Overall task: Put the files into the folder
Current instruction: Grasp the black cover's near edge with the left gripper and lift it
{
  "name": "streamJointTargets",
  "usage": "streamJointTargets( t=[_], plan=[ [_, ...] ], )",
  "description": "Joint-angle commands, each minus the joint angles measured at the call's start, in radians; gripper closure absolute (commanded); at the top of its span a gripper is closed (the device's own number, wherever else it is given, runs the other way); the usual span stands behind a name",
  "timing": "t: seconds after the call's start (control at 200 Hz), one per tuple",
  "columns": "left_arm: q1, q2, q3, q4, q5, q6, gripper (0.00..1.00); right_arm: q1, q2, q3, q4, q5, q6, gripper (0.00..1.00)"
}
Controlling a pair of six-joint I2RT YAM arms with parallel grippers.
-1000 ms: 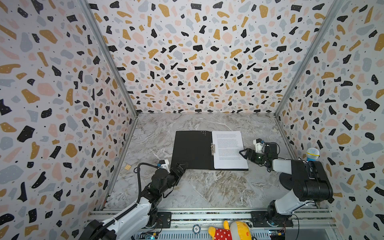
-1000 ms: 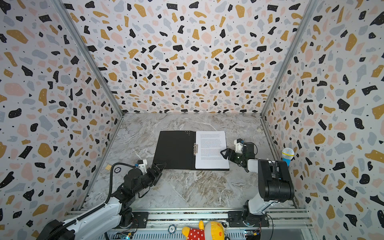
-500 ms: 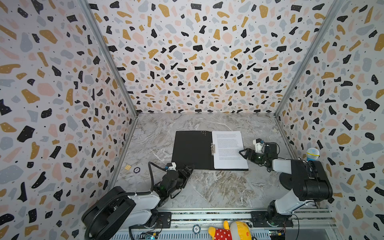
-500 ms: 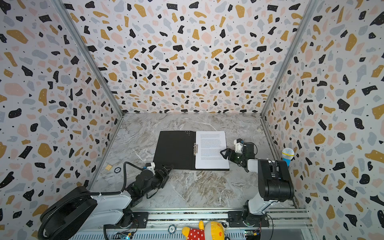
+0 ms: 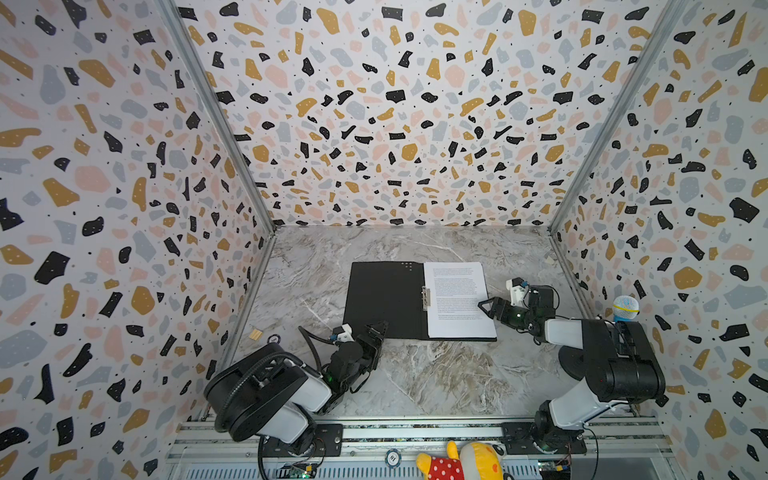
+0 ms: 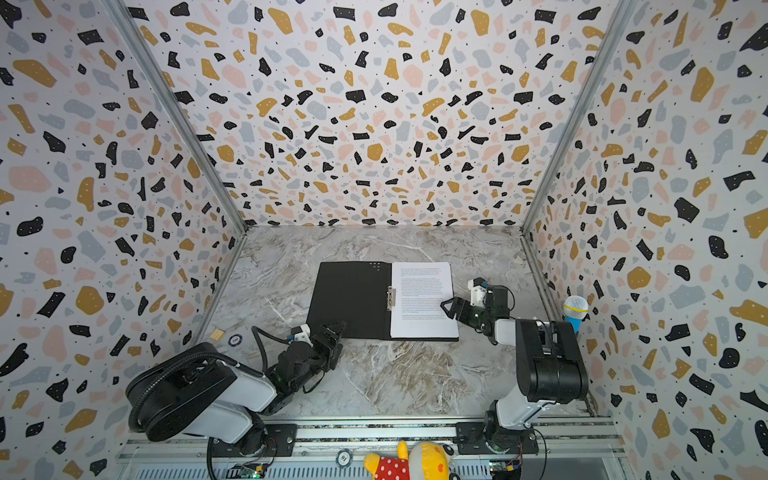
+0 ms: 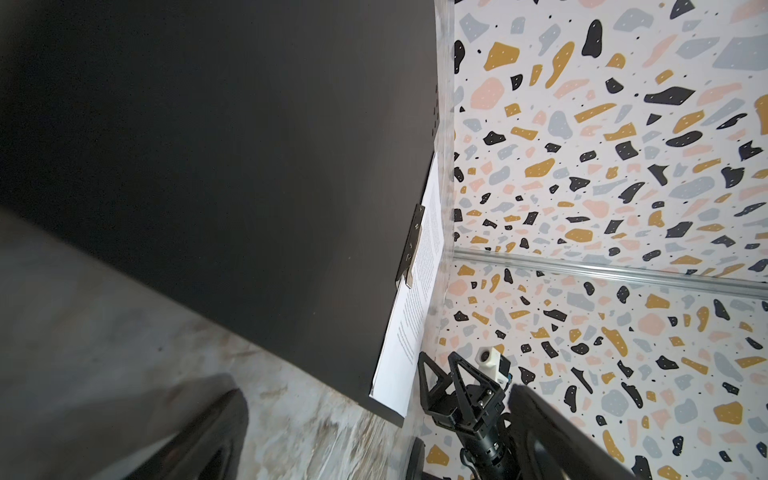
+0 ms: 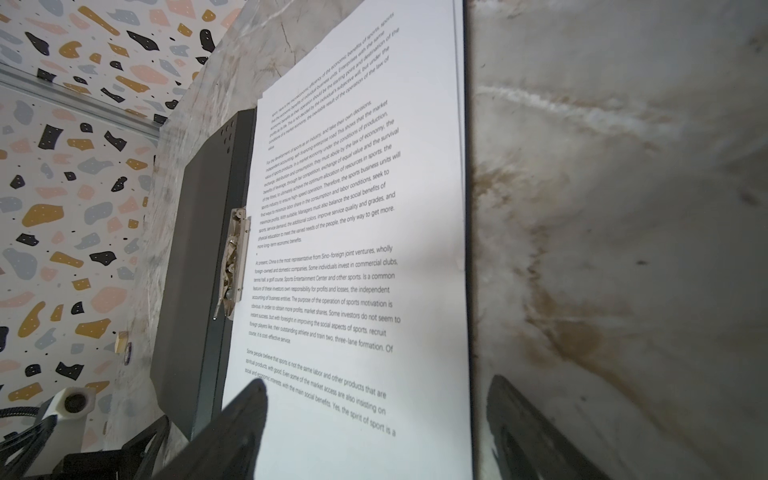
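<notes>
White files (image 5: 457,299) on black folder (image 5: 384,297), right pincer (image 5: 485,306) astride their edge

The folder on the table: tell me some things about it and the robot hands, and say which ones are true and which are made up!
1. The folder lies open on the table. True.
2. The files lie on its left half. False: they lie on the right half, beside the metal clip.
3. The right gripper is open at the files' right edge. True.
4. The left gripper is squeezing the folder. False: it is open by the folder's front edge.
5. The top sheet shows drawings. False: it shows printed text.
</notes>
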Motion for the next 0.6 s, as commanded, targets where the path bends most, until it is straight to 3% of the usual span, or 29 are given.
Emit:
streamJointTargets(
  t=[0.0,0.335,0.596],
  plan=[
    [-0.013,0.069,0.013,0.204,-0.049,-0.035,0.04,0.017,0.028,-0.048,-0.136,0.008,0.023,0.16],
    [-0.056,0.397,0.014,0.660,-0.122,-0.104,0.18,0.021,0.032,-0.042,-0.153,0.011,0.014,0.22],
    [-0.058,0.417,0.060,0.655,-0.166,-0.016,0.23,0.023,0.036,-0.031,-0.169,0.011,0.002,0.24]
  ],
)
